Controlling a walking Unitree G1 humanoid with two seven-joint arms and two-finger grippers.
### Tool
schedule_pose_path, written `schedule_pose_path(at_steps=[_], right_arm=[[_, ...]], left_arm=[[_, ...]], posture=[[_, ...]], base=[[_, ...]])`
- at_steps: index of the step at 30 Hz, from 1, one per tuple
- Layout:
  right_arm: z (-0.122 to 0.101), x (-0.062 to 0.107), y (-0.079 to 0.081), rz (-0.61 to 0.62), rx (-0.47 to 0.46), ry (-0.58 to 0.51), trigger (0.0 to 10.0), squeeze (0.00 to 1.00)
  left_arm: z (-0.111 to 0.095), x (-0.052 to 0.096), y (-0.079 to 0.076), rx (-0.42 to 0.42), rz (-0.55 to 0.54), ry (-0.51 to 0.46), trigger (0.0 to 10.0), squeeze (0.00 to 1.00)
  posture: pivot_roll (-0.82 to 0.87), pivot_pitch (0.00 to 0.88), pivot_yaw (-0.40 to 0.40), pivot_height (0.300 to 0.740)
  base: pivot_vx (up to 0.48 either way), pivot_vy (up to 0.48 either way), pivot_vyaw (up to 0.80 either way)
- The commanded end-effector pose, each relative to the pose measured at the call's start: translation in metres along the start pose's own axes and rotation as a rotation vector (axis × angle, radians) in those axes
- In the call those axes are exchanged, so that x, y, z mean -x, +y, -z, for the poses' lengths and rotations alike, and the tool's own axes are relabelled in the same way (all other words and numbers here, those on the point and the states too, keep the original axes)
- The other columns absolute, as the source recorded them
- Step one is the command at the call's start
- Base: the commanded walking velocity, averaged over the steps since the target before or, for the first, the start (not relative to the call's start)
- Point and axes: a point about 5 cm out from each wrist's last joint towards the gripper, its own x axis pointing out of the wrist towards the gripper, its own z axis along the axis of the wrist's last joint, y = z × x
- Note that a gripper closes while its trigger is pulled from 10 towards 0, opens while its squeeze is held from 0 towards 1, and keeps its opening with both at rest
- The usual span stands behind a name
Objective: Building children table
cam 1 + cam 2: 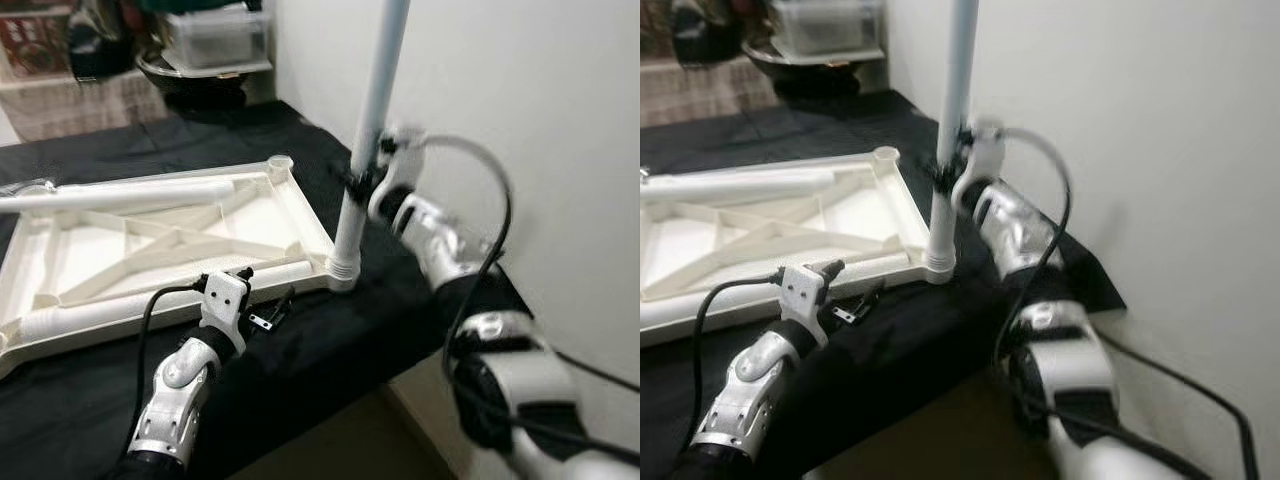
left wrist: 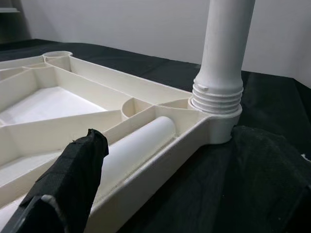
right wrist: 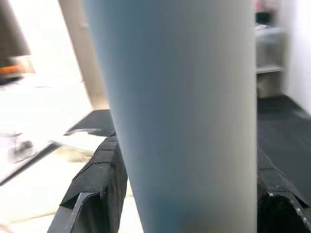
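The right gripper (image 1: 368, 178) is clamped round the upright white plastic leg (image 1: 372, 120), seated in the near right corner socket of the upturned white ribbed tabletop (image 1: 300, 215). A skewed twist could cross-thread it (threads partly exposed). The left gripper (image 1: 262, 300) rests near the tabletop's near edge, its fingers' spread unclear.

Background stuff: a black cloth (image 1: 330, 340) lay right under the left fingers (image 1: 285, 300) and ran on well past them. A plain white wall (image 1: 520, 100) stood just behind the right fingers (image 1: 362, 182). Way beyond both sets of fingers, a clear lidded bin (image 1: 215, 35) sat over a dark bowl (image 1: 190, 85), with a reddish patterned box (image 1: 35, 45) off to the left of that. Brownish floor (image 1: 340, 440) showed below the cloth's near edge.
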Motion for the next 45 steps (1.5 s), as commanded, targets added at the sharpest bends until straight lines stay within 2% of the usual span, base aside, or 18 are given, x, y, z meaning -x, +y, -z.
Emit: schedule_pose_path(at_steps=[1, 3, 5, 13, 16, 18, 20, 25, 26, 27, 30, 31, 33, 34, 38, 41, 44, 45], right_arm=[[0.014, 0.004, 0.006, -0.118, -0.021, 0.059, 10.0, 0.00], [0.024, 0.008, 0.008, -0.207, -0.026, 0.105, 10.0, 0.00], [0.039, 0.010, 0.013, -0.298, -0.045, 0.157, 0.0, 0.00], [0.059, 0.013, 0.022, -0.428, -0.070, 0.235, 0.0, 0.00], [0.078, 0.006, -0.008, 0.188, -0.018, 0.313, 0.0, 0.00], [0.079, 0.008, -0.015, 0.304, -0.008, 0.304, 0.0, 0.00], [0.086, 0.029, -0.035, 0.657, -0.077, 0.263, 0.0, 0.00], [0.084, 0.030, -0.026, 0.658, 0.010, 0.207, 0.0, 0.00], [0.083, 0.025, -0.012, 0.588, 0.033, 0.194, 3.6, 0.00], [0.080, 0.022, -0.001, 0.533, 0.038, 0.174, 10.0, 0.00], [0.074, 0.018, 0.009, 0.467, 0.030, 0.143, 10.0, 0.00], [0.063, 0.015, 0.015, 0.397, 0.012, 0.088, 10.0, 1.00], [0.050, 0.010, 0.018, 0.323, 0.000, 0.040, 10.0, 1.00], [0.034, 0.005, 0.019, 0.214, 0.018, -0.007, 10.0, 0.00], [0.016, 0.003, 0.020, 0.057, 0.047, -0.044, 10.0, 0.00], [0.012, 0.015, 0.024, -0.252, 0.117, 0.005, 10.0, 0.00], [0.015, 0.020, 0.026, -0.340, 0.113, 0.037, 10.0, 0.00], [0.031, 0.028, 0.030, -0.471, 0.107, 0.140, 5.8, 0.00]], left_arm=[[0.003, 0.001, -0.002, 0.005, 0.006, 0.008, 10.0, 0.00], [0.003, 0.001, -0.002, 0.003, 0.006, 0.008, 10.0, 0.00], [0.003, 0.001, -0.001, 0.000, 0.005, 0.007, 10.0, 0.00], [0.002, 0.003, -0.001, -0.001, 0.001, 0.007, 10.0, 0.00], [0.004, 0.005, -0.001, 0.000, 0.002, 0.012, 10.0, 0.00], [0.004, 0.005, -0.001, 0.001, 0.001, 0.012, 10.0, 0.00], [0.002, 0.003, -0.002, -0.001, 0.006, 0.008, 10.0, 0.00], [0.002, 0.002, -0.001, -0.002, 0.006, 0.007, 10.0, 0.00], [0.002, 0.002, 0.000, -0.002, 0.006, 0.007, 10.0, 0.00], [0.002, 0.002, 0.000, -0.002, 0.007, 0.008, 10.0, 0.00], [0.003, 0.001, 0.000, -0.002, 0.010, 0.010, 10.0, 0.00], [0.003, 0.000, -0.001, 0.000, 0.014, 0.008, 10.0, 0.00], [0.003, -0.002, -0.002, 0.001, 0.016, 0.006, 10.0, 0.00], [0.002, -0.003, -0.002, 0.002, 0.018, 0.004, 10.0, 0.00], [0.002, -0.004, -0.003, 0.003, 0.018, 0.002, 10.0, 0.00], [0.002, -0.004, -0.002, 0.002, 0.017, 0.000, 10.0, 0.00], [0.002, -0.004, -0.002, 0.002, 0.016, 0.000, 10.0, 0.00], [0.002, -0.004, -0.002, 0.001, 0.012, 0.000, 10.0, 0.00]], posture=[[0.02, 0.000, -0.099, 0.740], [0.02, 0.000, -0.099, 0.740], [0.04, 0.000, -0.110, 0.740], [0.05, 0.000, -0.115, 0.740], [0.04, 0.000, -0.109, 0.740], [0.04, 0.000, -0.107, 0.740], [0.04, 0.000, -0.107, 0.740], [0.03, 0.000, -0.101, 0.740], [0.02, 0.000, -0.095, 0.740], [0.02, 0.000, -0.091, 0.740], [0.01, 0.000, -0.090, 0.740], [0.01, 0.000, -0.089, 0.740], [0.01, 0.000, -0.090, 0.740], [0.01, 0.000, -0.090, 0.740], [0.01, 0.000, -0.093, 0.740], [0.01, 0.000, -0.097, 0.740], [0.02, 0.000, -0.102, 0.740], [0.02, 0.000, -0.102, 0.740]], base=[[0.000, 0.000, 0.00], [0.000, 0.000, 0.00], [0.000, 0.000, 0.00], [0.000, 0.000, 0.00], [0.000, 0.000, 0.00], [0.000, 0.000, 0.00], [0.000, 0.000, 0.00], [0.000, 0.000, 0.00], [0.000, 0.000, 0.00], [0.000, 0.000, 0.00], [0.000, 0.000, 0.00], [0.000, 0.000, 0.00], [0.000, 0.000, 0.00], [0.000, 0.000, 0.00], [0.000, 0.000, 0.00], [0.000, 0.000, 0.00], [0.000, 0.000, 0.00], [0.000, 0.000, 0.00]])
